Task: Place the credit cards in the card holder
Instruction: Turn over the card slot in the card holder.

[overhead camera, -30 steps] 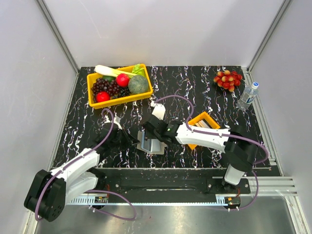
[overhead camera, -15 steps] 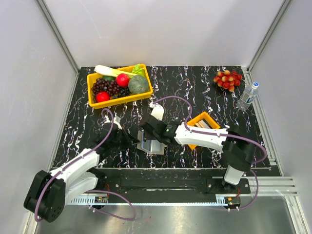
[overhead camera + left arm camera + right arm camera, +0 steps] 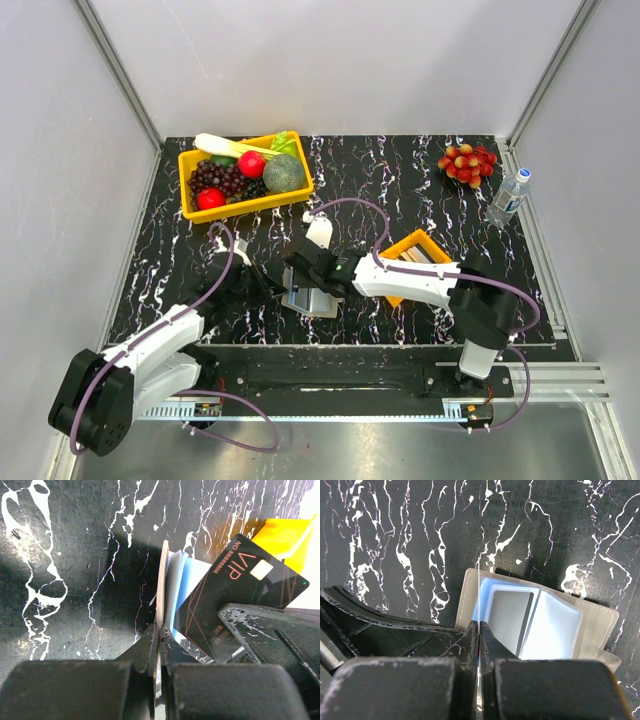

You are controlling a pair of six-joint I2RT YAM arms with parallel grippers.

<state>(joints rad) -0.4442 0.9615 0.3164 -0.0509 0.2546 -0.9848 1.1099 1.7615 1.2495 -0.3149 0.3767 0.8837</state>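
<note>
The card holder (image 3: 312,299) lies open on the black marbled table, taupe outside, blue-grey inside (image 3: 555,630). One grey card (image 3: 507,620) sits in a pocket. My left gripper (image 3: 161,630) is shut on the holder's left flap (image 3: 162,580), which it holds upright and which I see edge-on. My right gripper (image 3: 479,625) is shut on a black VIP credit card (image 3: 240,595). Its own view shows that card as a thin line (image 3: 478,580) over the holder's left side. More credit cards (image 3: 428,257) lie in the small orange tray (image 3: 398,245).
A yellow bin (image 3: 250,205) of fruit and vegetables stands at the back left. A red fruit bunch (image 3: 467,163) and a water bottle (image 3: 509,196) are at the back right. Both arms meet close together over the holder.
My right gripper has shifted slightly left and away with the black card in it. The left gripper has kept its hold on the flap and has not moved.
</note>
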